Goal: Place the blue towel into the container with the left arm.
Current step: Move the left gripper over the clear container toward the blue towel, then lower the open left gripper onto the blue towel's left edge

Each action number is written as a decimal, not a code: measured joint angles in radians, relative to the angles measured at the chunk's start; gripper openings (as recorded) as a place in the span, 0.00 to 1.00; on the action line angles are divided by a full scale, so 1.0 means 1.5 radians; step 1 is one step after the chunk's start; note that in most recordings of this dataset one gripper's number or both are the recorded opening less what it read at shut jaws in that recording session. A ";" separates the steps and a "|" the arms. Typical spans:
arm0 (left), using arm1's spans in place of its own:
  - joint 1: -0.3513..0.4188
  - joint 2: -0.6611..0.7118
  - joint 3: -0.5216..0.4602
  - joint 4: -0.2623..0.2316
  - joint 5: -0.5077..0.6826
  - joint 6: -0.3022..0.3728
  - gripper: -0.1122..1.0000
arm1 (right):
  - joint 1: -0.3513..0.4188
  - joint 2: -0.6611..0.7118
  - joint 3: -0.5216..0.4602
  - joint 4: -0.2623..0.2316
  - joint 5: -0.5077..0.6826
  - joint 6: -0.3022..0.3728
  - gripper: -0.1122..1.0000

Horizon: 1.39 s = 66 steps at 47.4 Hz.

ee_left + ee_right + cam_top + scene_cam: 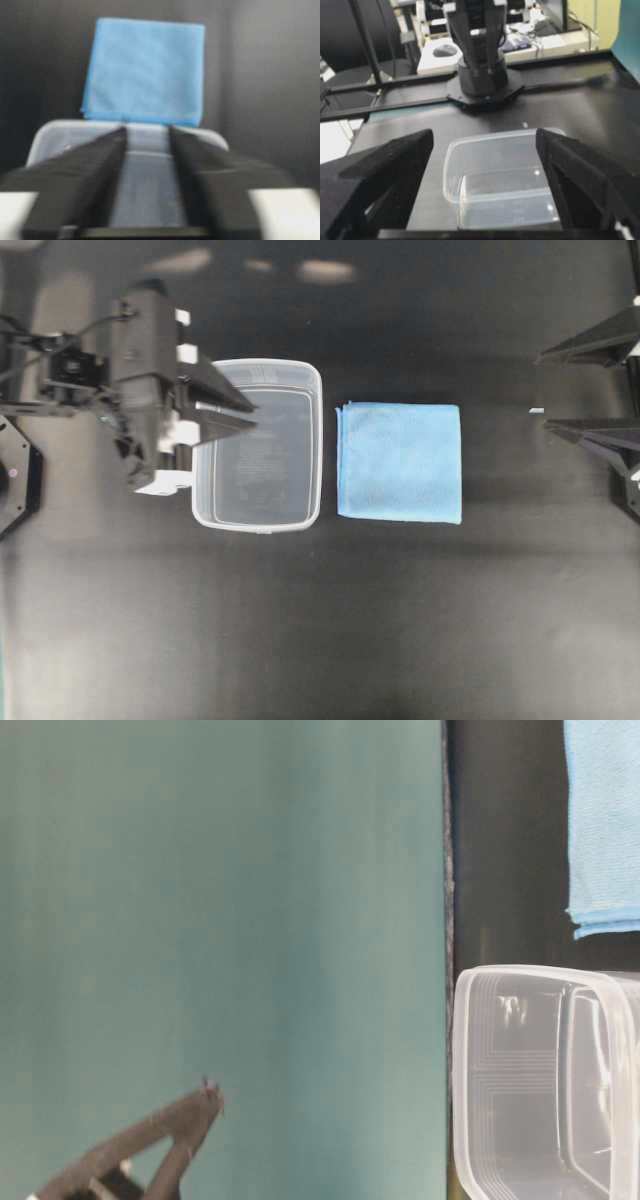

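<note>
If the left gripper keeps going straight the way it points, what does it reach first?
The left gripper points across the open container toward the blue towel. It looks raised, so it probably passes over the container's far rim and reaches the towel first; height is unclear.

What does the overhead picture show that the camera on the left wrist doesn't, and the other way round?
Only the overhead view shows the right tool, open at the far right edge, and part of the left arm behind its gripper. Only the left wrist view looks out between the left tool's parted fingers. Both show the blue towel lying flat on the black table just beyond the clear container, which holds nothing.
</note>
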 measured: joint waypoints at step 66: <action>0.004 0.635 -0.510 0.001 0.244 0.119 0.91 | -0.024 -0.124 -0.001 0.000 0.038 -0.006 0.81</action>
